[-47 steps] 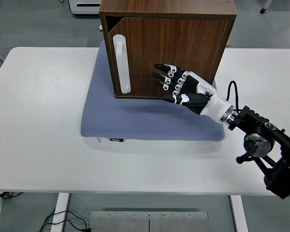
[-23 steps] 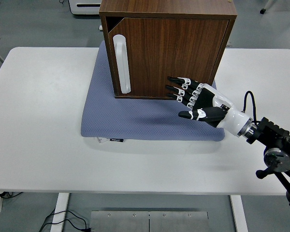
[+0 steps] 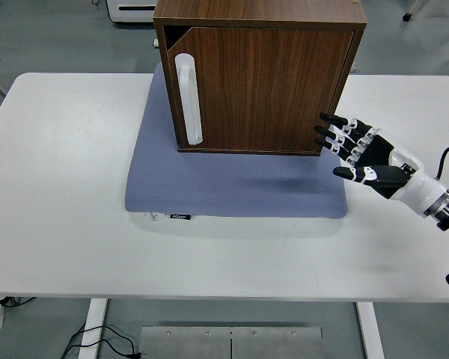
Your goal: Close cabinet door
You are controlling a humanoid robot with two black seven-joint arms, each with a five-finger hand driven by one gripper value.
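A dark wooden cabinet (image 3: 262, 82) stands on a blue-grey mat (image 3: 232, 179) at the back of the white table. Its door (image 3: 269, 90) lies almost flush with the front, with a thin dark gap at the upper left corner. A long white handle (image 3: 188, 97) runs down the door's left side. My right hand (image 3: 352, 146) hovers off the cabinet's lower right corner, fingers spread and holding nothing. It touches neither the door nor the mat. The left arm does not show.
The white table (image 3: 60, 187) stretches wide to the left and front of the mat. A white unit (image 3: 131, 9) stands on the floor behind the table at the top left.
My right hand has drawn back to the right, from in front of the door's lower middle to beyond the cabinet's right corner. The door has not visibly moved.
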